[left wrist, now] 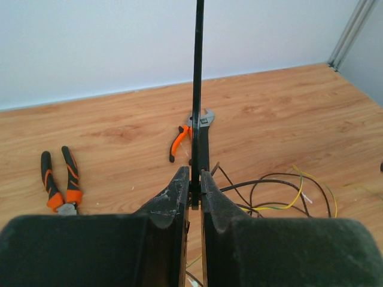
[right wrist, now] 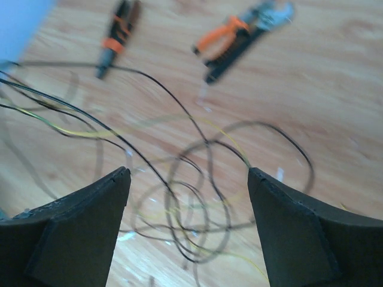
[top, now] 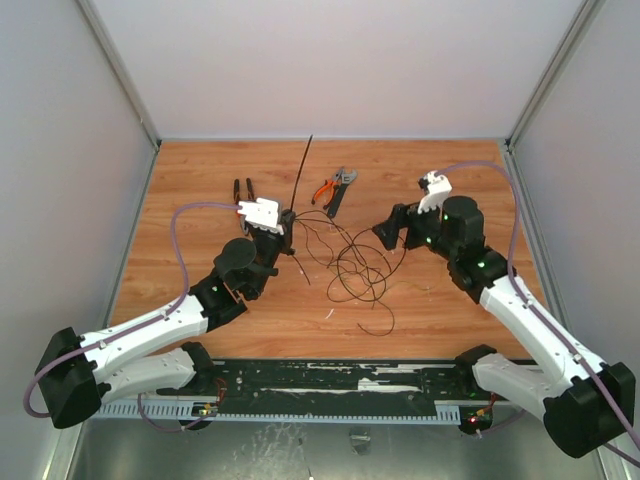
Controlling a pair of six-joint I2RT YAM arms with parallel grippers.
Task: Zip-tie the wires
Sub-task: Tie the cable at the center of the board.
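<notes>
Wires are spread in loose black loops, with a few yellow strands mixed in, on the middle of the wooden table between the two arms. The zip tie is looped around them but not yet pulled tight. Just left of the tangle, the zip tie is clamped at its near end in the left gripper, whose jaws are pressed shut on the strip. Its free length is pointed toward the far wall. At the right of the tangle, the right gripper is held wide open and empty, with loops seen beneath it. Orange-handled pliers and a wrench are laid together farther off, and a second pair of pliers is at the far left.

Tightening the zip tie is judged to be the step in hand. The right jaws should be brought to the free tail of the zip tie and closed on it. The tail should then be pulled, so that the loop is drawn tight round the wires.
</notes>
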